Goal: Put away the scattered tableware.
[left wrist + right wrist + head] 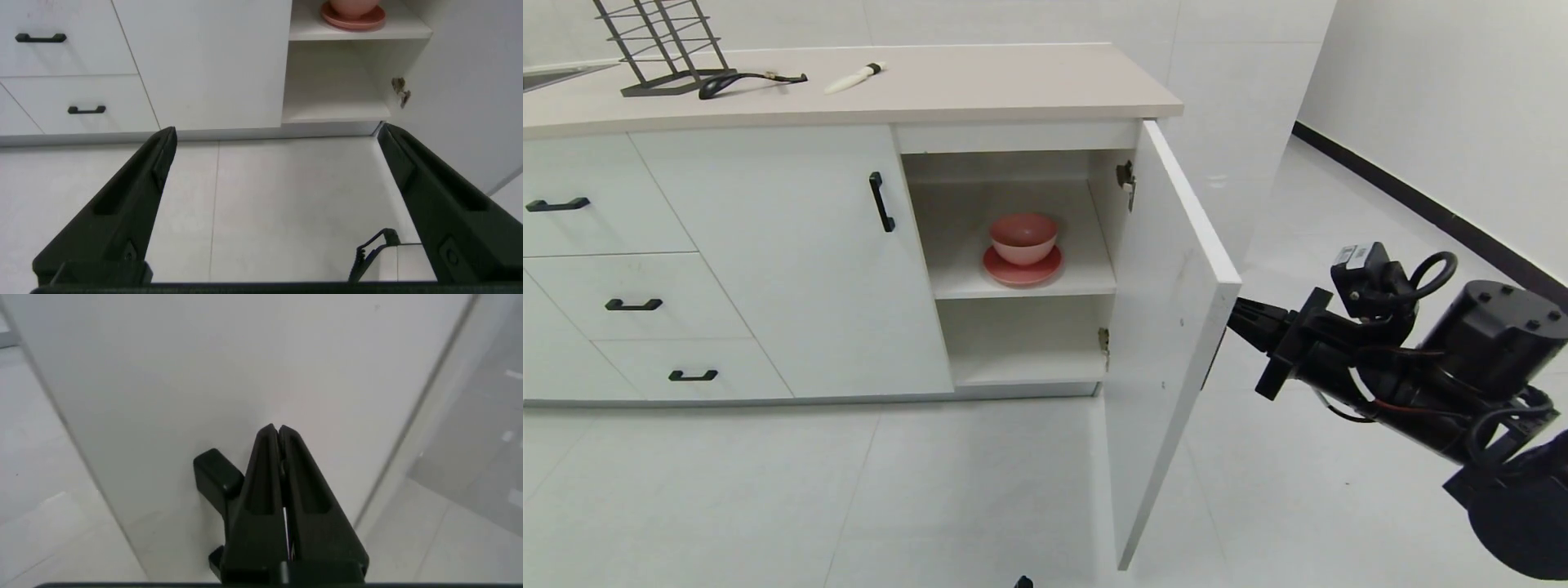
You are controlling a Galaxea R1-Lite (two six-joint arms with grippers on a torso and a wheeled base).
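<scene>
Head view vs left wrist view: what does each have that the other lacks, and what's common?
Head view: the countertop with a black rack, a black utensil and a white knife; the open cabinet door, with the right gripper at its outer face. Left wrist view: the left gripper, fingers spread wide above the floor. Common: the pink bowl on the pink plate on the upper shelf, the lower hinge, the black-handled drawers.
</scene>
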